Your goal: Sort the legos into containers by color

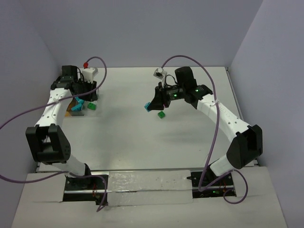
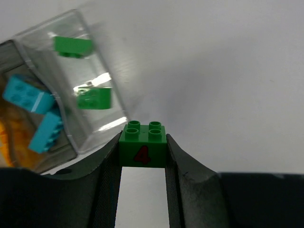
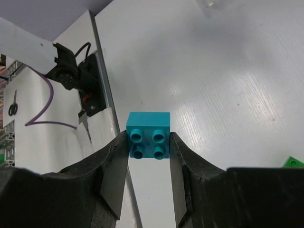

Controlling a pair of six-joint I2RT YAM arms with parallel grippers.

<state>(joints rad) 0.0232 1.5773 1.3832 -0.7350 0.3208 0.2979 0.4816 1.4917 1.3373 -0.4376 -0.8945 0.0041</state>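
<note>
We see the L gripper point(image 2: 142, 154) clamped on a green 2x2 lego point(image 2: 142, 137): four studs on top, a red "4" printed on the side facing the wrist cam. It sits just beside the corner of the clear tray point(image 2: 90, 71), which has two more green bricks point(image 2: 72, 46) inside. Alongside is the smoky tray point(image 2: 12, 57) w/ two teal bricks point(image 2: 26, 95) and sth orange-yellow, too cropped to tell. The R gripper point(image 3: 148, 152) is clenched on a teal 2x2 brick point(image 3: 148, 133), studs toward its cam, over the table point(image 1: 123, 137) near the middle. One loose green brick point(image 1: 161, 115) lies on the table close by.
</note>
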